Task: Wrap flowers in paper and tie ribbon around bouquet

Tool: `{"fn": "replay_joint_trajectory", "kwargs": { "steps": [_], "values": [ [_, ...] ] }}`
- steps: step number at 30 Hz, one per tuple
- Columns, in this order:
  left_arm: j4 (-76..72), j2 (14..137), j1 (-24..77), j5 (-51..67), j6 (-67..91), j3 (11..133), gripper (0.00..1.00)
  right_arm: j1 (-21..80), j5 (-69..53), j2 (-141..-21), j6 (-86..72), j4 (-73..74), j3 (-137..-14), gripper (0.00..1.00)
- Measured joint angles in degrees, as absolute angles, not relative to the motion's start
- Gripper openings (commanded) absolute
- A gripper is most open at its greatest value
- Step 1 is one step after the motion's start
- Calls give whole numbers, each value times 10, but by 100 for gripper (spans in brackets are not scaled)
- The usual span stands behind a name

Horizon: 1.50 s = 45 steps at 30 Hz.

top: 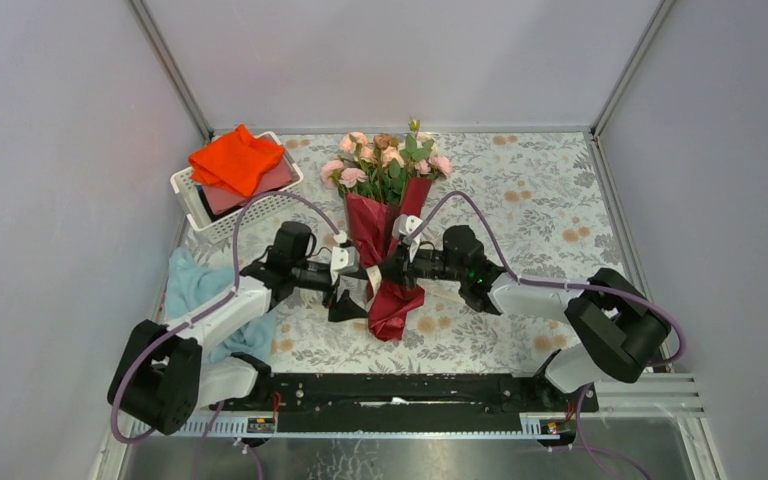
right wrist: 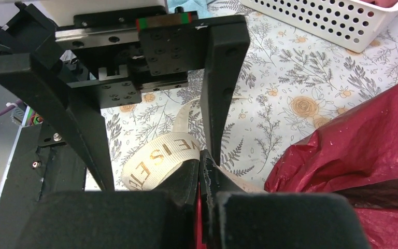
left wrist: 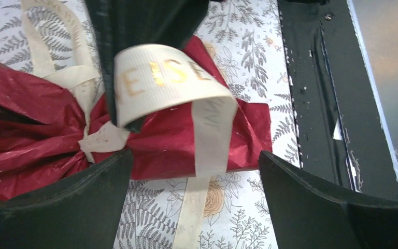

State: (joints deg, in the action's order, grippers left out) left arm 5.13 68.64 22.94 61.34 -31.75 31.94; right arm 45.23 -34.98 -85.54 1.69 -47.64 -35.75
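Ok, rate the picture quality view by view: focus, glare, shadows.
Top external: even soft light, sharp, faint shadows. Left wrist: ribbon lettering legible, left gripper fingers dark and soft, glare at the right edge. Right wrist: right gripper blurred, specks of shine on the paper.

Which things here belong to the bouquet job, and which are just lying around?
Job: flowers, paper, ribbon.
Lying around: basket, orange cloth, blue cloth.
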Motion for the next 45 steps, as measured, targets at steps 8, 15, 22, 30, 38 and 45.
{"fn": "replay_joint_trajectory", "kwargs": {
  "steps": [8,15,22,30,38,45],
  "values": [
    [-127,695,259,564,-180,258,98,449,-352,-863,17,-464,-365,0],
    [-214,724,259,496,-124,247,67,449,-357,-863,17,-458,-365,0],
    [-227,737,233,495,-135,249,72,443,-368,-863,17,-453,-365,0],
    [-229,762,236,512,-205,280,50,430,-382,-863,17,-453,-365,0],
    [-230,776,253,521,-220,286,0,418,-391,-861,14,-455,-365,11],
    [-229,776,253,523,-210,286,0,402,-358,-817,1,-374,-373,75]
  ]
}}
